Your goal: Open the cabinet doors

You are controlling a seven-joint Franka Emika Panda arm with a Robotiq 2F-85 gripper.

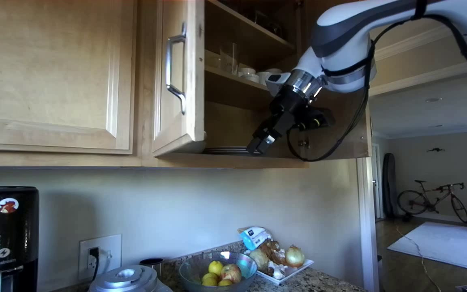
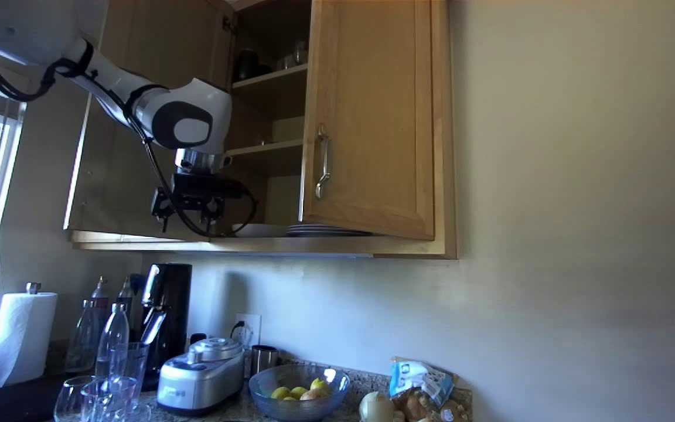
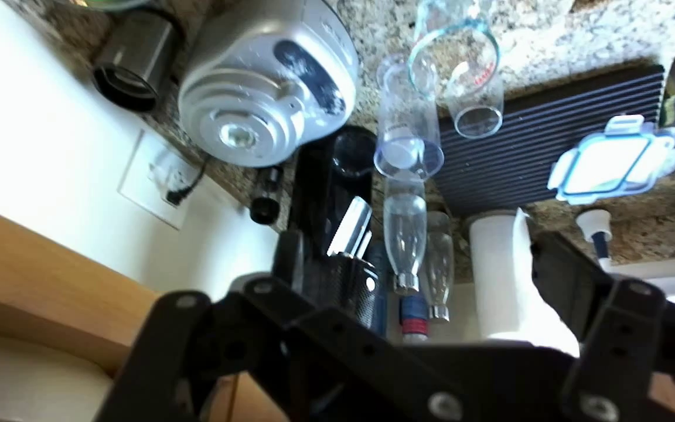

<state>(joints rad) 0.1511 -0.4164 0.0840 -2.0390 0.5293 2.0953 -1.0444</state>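
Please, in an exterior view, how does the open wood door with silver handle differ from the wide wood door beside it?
The handled door stands swung open, while the wide door looks shut. The handled door shows a silver bar handle; the visible part of the wide door shows none. The handled door is seen at a slant, the wide door more face-on. Both are light wood.

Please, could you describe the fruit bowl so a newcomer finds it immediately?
Start at the open wooden cabinet doors, then look down to the speckled counter. There, the bowl stands between a silver appliance and some onions. Unlike these neighbours, it is transparent and holds yellow and reddish fruit.
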